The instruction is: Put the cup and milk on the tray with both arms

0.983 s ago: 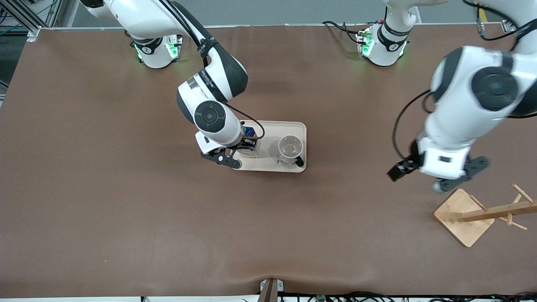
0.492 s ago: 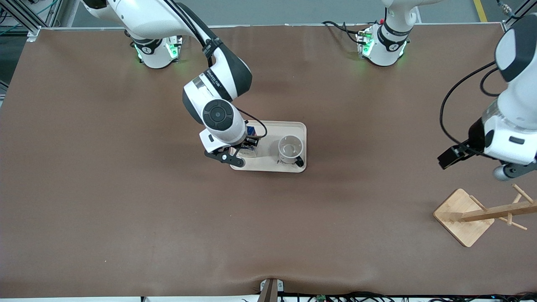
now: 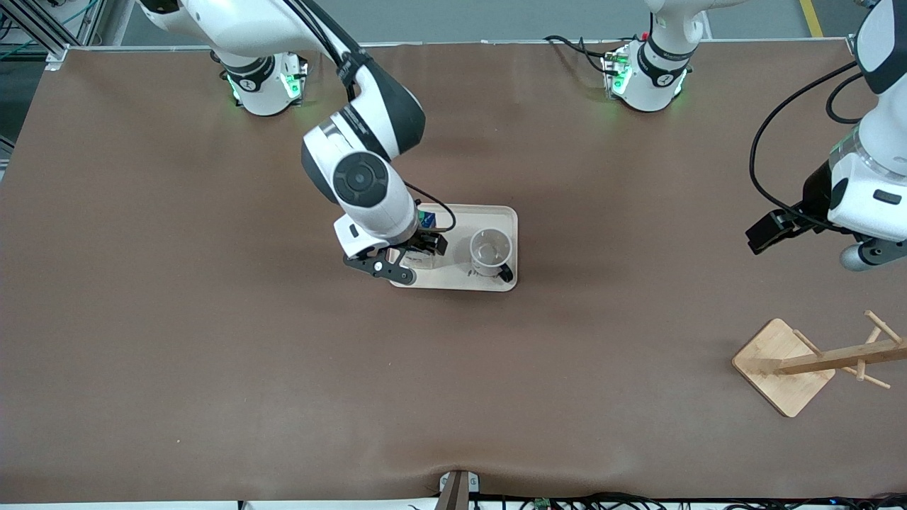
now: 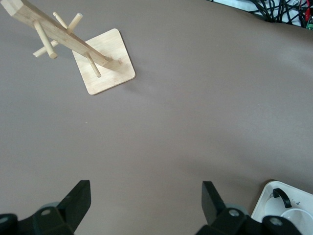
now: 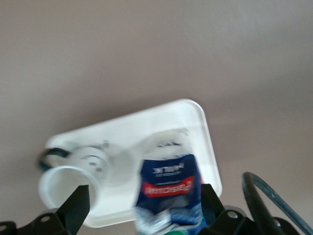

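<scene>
Tray (image 3: 489, 283), cream and rounded at the corners, is laid flat on the brown table (image 3: 212, 354) near the table's middle, and both task things are carried on it. A wooden rack (image 3: 793, 365) with pegs is set on the table toward the left arm's end, well apart from the tray and nearer to the front camera; it is also seen in the left wrist view (image 4: 100, 61).

The right arm (image 3: 361, 142) is stretched from its base down over the tray's end toward the right arm's end of the table. The left arm (image 3: 868, 184) is held up at its own end of the table, over bare cloth, well apart from the tray.

The milk (image 5: 168, 193) is stood upright on the tray, and only a blue sliver of it (image 3: 426, 219) is shown past the wrist in the front view. The cup (image 3: 490, 251) is stood upright beside it on the tray, toward the left arm's end, its black handle turned toward the front camera.

The right gripper (image 5: 144, 205) is held over the milk, its fingers (image 5: 76, 205) spread on either side of the carton and apart from it. The left gripper (image 4: 144, 203) is held with its fingers (image 4: 78, 198) released and wide apart, nothing between them.
</scene>
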`<state>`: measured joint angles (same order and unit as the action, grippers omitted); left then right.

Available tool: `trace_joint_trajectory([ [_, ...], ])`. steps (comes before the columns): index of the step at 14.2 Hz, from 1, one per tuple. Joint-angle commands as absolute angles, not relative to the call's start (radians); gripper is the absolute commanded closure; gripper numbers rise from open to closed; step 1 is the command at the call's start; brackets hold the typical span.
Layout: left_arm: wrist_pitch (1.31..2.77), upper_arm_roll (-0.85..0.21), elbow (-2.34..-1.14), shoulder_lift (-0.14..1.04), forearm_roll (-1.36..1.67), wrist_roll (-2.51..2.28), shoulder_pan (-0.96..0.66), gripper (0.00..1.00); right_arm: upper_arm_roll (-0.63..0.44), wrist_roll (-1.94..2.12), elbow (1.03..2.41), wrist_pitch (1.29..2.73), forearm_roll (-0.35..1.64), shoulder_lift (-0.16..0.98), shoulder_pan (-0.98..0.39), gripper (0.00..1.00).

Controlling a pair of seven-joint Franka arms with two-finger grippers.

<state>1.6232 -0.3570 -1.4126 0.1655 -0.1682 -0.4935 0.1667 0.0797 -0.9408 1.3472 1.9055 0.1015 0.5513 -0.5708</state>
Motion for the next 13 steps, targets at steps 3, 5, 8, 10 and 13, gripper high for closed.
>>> trace_joint_trajectory([
  [3,1.602,-0.348,-1.423,0.085,-0.137,-0.466,0.167,0.0,0.075,-0.957,1.24,1.737,0.199,0.48,-0.438,0.0],
  [5,1.551,-0.331,-1.43,0.062,-0.133,-0.401,0.155,0.0,0.075,-0.962,1.166,1.614,0.236,0.477,-0.358,0.0],
  [8,1.454,-0.189,-1.448,0.02,-0.121,-0.272,0.048,0.0,0.072,-0.956,1.131,1.497,0.178,0.408,-0.284,0.0],
  [10,1.451,-0.166,-1.506,-0.03,-0.117,-0.194,0.035,0.0,0.075,-0.79,1.167,1.418,0.059,0.33,-0.239,0.0],
  [13,1.43,-0.118,-1.558,-0.086,-0.114,-0.137,0.006,0.0,0.077,-0.548,1.325,1.404,-0.041,0.208,-0.14,0.0],
])
